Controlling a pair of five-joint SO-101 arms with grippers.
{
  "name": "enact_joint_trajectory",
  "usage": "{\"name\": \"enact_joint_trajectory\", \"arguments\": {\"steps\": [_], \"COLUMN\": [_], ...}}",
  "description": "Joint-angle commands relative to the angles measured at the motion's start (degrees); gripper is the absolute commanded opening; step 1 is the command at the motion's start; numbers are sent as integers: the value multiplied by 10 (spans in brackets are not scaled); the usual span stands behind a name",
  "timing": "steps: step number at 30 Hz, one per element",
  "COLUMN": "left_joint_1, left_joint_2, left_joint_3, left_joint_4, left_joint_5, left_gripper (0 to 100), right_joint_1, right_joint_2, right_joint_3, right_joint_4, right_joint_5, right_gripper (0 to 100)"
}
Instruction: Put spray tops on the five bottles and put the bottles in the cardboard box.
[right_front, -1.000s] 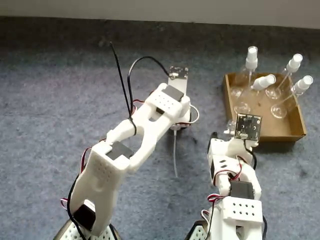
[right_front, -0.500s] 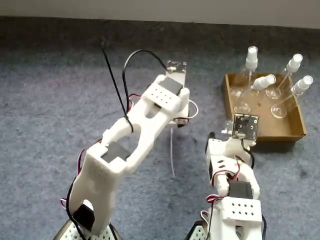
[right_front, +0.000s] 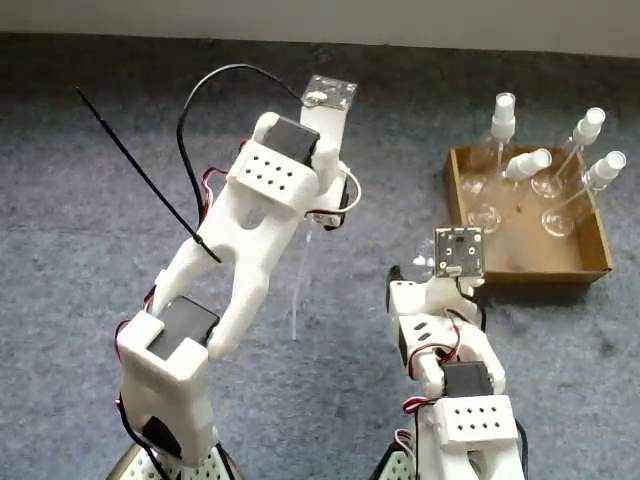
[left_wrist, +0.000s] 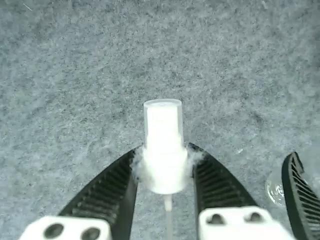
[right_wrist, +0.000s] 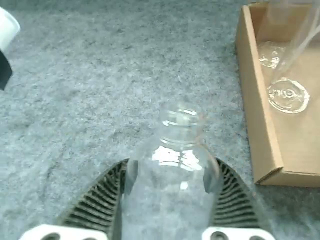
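On the grey carpet (right_front: 90, 230), toward the right side of the high view, sits the box (right_front: 455, 200) with four topped bottles (right_front: 527, 165) inside, some of them leaning. Left gripper (left_wrist: 164, 149) is clamped on a white spray top (left_wrist: 162, 125). The cap end points away from the wrist and the thin tube (right_front: 298, 295) runs back beneath the arm. Right gripper (right_wrist: 171, 170) is closed around the body of a clear bottle (right_wrist: 177, 145) whose neck is bare and open. That bottle is just beside the box's near left corner, apart from the spray top.
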Motion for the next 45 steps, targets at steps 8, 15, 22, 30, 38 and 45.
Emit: {"name": "enact_joint_trajectory", "arguments": {"steps": [8, 15, 22, 30, 38, 45], "left_joint_1": [-9, -5, -5, -5, 16, 80], "left_joint_2": [-171, -295, -422, -591, -710, -778], "left_joint_3": [43, 173, 370, 596, 740, 765], "left_joint_4": [11, -78, -270, -505, -650, -659], "left_joint_5": [-7, -8, -8, -8, -93, -92], "left_gripper": [10, 10, 10, 10, 10, 10], "right_joint_1": [-22, -22, -22, -21, -65, -83], "right_joint_2": [-11, -11, -11, -11, -7, -11], "right_joint_3": [102, 167, 167, 168, 173, 173], "right_joint_4": [-262, -356, -359, -359, -423, -415], "right_joint_5": [-6, -4, -3, -1, 154, 157], "right_gripper": [116, 115, 115, 112, 112, 112]}}
